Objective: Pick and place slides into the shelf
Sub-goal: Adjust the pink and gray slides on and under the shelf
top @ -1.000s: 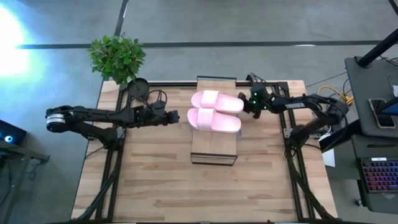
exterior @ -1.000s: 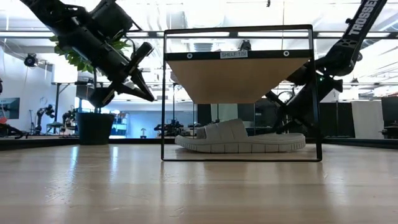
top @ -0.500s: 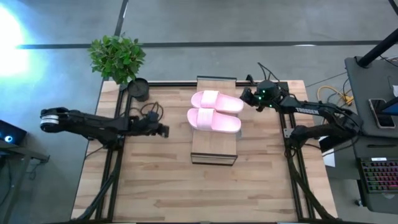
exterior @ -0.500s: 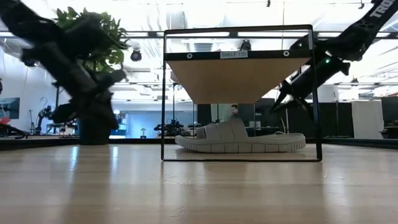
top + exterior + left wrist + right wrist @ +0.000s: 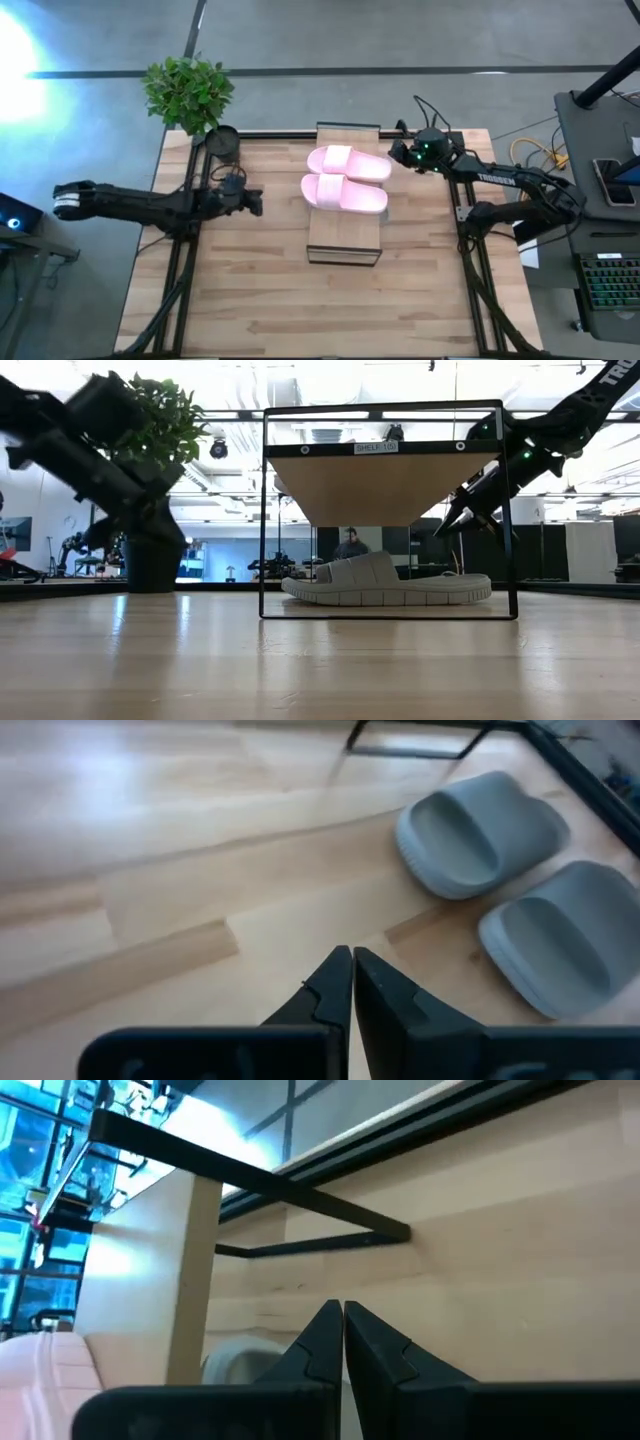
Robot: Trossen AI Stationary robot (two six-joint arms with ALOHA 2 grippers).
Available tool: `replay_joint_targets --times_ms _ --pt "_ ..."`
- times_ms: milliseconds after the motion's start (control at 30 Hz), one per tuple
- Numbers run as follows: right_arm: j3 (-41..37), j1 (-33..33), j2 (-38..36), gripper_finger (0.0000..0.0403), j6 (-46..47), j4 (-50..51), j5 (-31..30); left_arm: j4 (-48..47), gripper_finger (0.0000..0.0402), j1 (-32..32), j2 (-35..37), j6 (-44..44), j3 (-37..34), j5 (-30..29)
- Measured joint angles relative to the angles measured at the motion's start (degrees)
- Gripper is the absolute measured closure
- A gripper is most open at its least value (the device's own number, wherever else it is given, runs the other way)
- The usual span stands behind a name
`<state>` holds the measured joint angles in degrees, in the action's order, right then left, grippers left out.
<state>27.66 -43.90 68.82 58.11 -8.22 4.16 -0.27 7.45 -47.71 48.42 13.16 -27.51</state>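
2 pink slides (image 5: 345,178) on the shelf (image 5: 345,243), 2 grey ones (image 5: 480,832) beneath: likely light, soft foam, best gripped by the strap; left gripper (image 5: 352,963) and right gripper (image 5: 342,1318) both closed, empty.

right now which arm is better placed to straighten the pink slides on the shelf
Right, probably: the right pincer is shut beside the pink slides atop the shelf, while the left pincer, also shut, is farther off over the table.

The left claw (image 5: 352,960) hung closed above the wooden surface (image 5: 180,850), two grey-green slides (image 5: 480,832) lying side by side beyond.
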Motion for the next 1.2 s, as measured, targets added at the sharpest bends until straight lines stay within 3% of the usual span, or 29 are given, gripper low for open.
replay_joint_targets --times_ms 233,533,733,1200 --pt "0.0 0.0 -1.1 0.0394 0.4 3.4 2.3 14.6 0.0402 5.6 -10.3 0.9 -1.3 6.5" --pt "0.0 0.0 -3.9 0.0394 -2.7 8.7 1.9 36.0 0.0402 8.3 -33.2 -5.5 3.9 15.3" --pt "0.0 0.0 -6.4 0.0394 -3.3 9.7 2.0 37.7 0.0402 8.4 -43.6 -9.0 10.5 18.9" --pt "0.0 0.0 -10.3 0.0394 -4.6 11.5 0.7 37.1 0.0402 12.0 -51.4 -15.0 19.0 19.6"
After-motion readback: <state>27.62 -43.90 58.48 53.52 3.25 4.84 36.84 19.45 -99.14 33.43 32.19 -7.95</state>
